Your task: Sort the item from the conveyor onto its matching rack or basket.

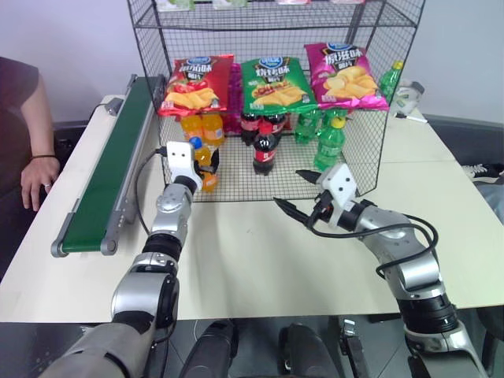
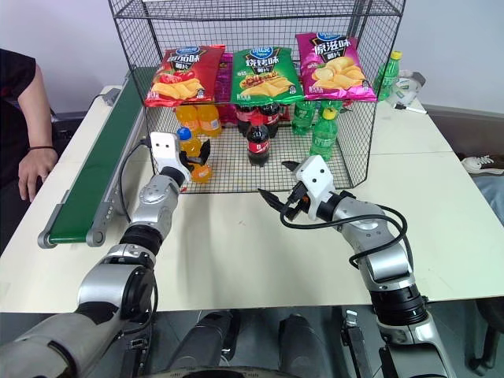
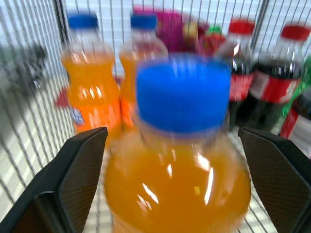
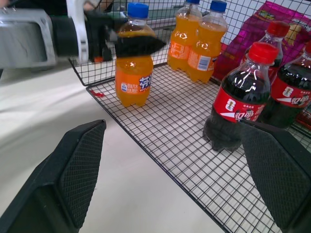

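**Bottle down on the rack edge, fingers not yet clear**

The orange bottle (image 4: 133,58) stands upright on the bottom tier of the rack (image 1: 370,150), near its front left corner and in front of the two other orange bottles (image 4: 197,41). The left end effector (image 1: 191,161) sits around it at shoulder height with its fingers (image 3: 80,170) spread to either side; the left wrist view shows gaps between pads and bottle, so it looks released, not gripped. The right end effector (image 1: 303,189) hovers over the desk (image 1: 260,260) just before the rack, jaws apart and empty.

The main risk, as I judge it, is the withdrawal. The bottle is tall for its base and rests on wire mesh close to the rack's front edge. If a finger drags on the label or catches the neck while pulling back, the bottle could tip forward and roll off the tier onto the desk. A sideways pull could instead knock it into the orange bottles behind, or toward the cola bottles (image 4: 238,109) further along the tier. The finger in the right wrist view lies very close to the bottle's shoulder, so a straight retreat matters.

The conveyor (image 1: 110,173) lies left of the rack, with a person's hand (image 1: 38,179) resting beyond it, well apart from the action.
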### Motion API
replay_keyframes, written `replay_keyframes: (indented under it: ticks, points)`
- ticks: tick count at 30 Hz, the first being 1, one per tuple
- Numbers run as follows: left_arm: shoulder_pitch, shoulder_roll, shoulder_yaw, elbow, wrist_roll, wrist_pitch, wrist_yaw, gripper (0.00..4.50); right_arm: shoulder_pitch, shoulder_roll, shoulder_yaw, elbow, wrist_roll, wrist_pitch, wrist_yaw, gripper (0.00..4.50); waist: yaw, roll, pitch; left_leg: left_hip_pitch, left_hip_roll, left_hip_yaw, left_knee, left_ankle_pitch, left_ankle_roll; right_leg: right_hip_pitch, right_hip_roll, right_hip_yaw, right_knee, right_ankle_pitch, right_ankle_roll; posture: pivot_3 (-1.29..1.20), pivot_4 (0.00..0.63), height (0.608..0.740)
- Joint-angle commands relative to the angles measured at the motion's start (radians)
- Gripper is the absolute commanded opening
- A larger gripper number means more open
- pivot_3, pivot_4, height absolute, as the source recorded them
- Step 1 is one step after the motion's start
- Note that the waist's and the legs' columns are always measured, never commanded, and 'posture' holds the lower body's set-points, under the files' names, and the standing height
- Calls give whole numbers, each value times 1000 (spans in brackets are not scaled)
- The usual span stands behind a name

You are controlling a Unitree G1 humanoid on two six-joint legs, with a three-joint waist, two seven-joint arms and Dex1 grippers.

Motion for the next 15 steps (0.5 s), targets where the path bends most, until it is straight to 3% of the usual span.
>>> replay_keyframes:
  ticks: [1,9,15]
  points:
    - [59,17,16,-171,-22,29,-11,4478,-2,-9,-20,-58,15,-2,-2,4500,-1,0,0,0,0,0,0,0,0,0,0,0,0,0,0,0,150,740]
    - [260,117,22,-642,-71,311,-39,4478,3,-17,-27,-63,18,4,3,4500,-8,0,0,0,0,0,0,0,0,0,0,0,1,0,0,0,150,740]
    - [472,369,119,-953,-249,639,-239,4478,3,-37,-37,-46,21,-3,18,4500,-23,2,-1,1,1,0,-1,0,0,-1,-1,1,0,0,-1,0,150,740]
